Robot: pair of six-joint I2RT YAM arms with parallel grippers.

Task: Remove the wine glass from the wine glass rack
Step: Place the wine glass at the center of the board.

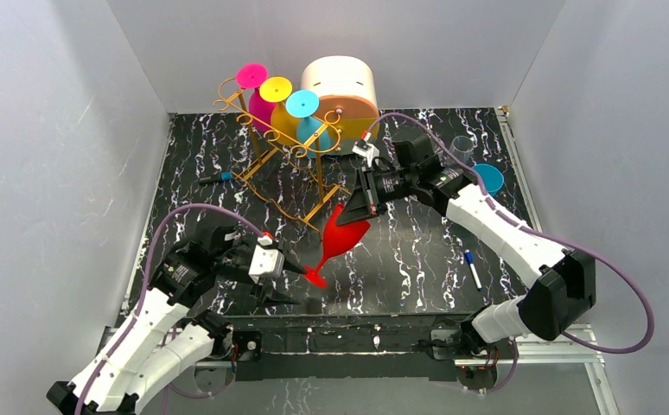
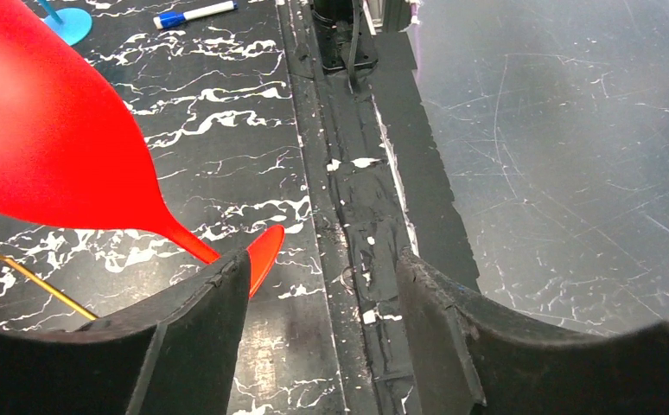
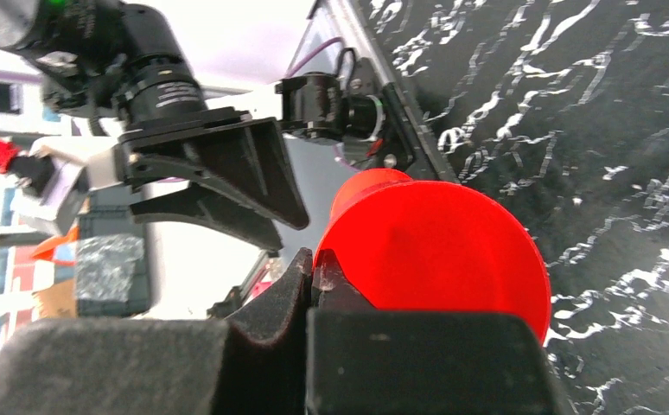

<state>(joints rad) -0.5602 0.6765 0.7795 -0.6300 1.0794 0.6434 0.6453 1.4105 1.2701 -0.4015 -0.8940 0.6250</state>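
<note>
Your right pincer [image 1: 355, 207] grips the wine glass [image 1: 341, 235] by its bowl; the stem slants away toward your released left pincer [image 1: 296, 285].

glossy red wine glass [image 1: 342, 230], metal wire rack [image 1: 283, 160]

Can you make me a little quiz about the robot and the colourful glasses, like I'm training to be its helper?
1. Which gripper holds the red wine glass? A) the left one B) the right one C) both
2. True or false: the left gripper is shut on the glass's foot.
3. How many glasses hang on the wine glass rack?

Key
1. B: the right gripper is shut on the bowl's rim.
2. False: the left gripper is open, near the foot.
3. Three: a pink glass, a yellow glass and a blue glass.
</note>
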